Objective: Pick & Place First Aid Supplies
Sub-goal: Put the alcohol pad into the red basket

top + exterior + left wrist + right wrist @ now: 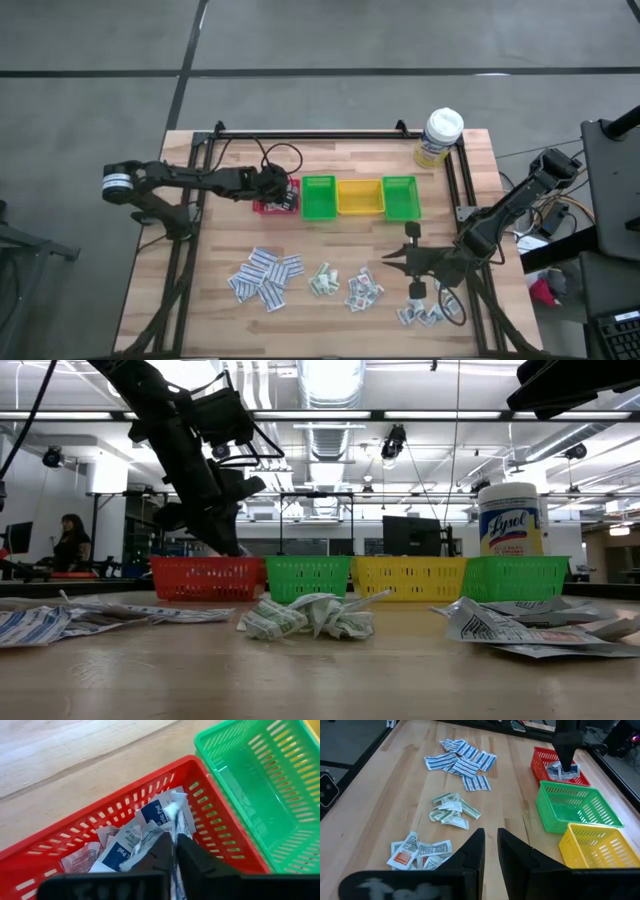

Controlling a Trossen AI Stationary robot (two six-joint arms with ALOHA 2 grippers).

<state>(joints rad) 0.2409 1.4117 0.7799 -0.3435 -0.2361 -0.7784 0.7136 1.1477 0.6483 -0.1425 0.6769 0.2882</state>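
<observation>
Closest to the left wrist camera, the left pincer stands over the red bin, its two dark fingers drawn nearly together on a white packet with blue print. More such packets lie in the bin just beneath the fingertips.

The likely trouble is in the release. The packet is thin paper and could cling to a finger when the pincer lets go, then ride back out of the bin. The pincer is also close to the bin's wall beside the green bin, so a packet dropped off-centre might catch the rim or slide into the wrong compartment. A fingertip that dips low might snag the slotted wall and drag the light bin across the counter.

The right pincer waits with a narrow gap between its fingers, holding nothing; ahead of it on the counter lie the remaining supplies: a heap of orange-printed packets just in front, green-printed ones further out, and blue-striped strips beyond.

Readable print: "Pad" on the blue panels of the packets in the red bin, and "Lysol" on the white-capped bottle behind the far green bin. Other print is too small to read.
</observation>
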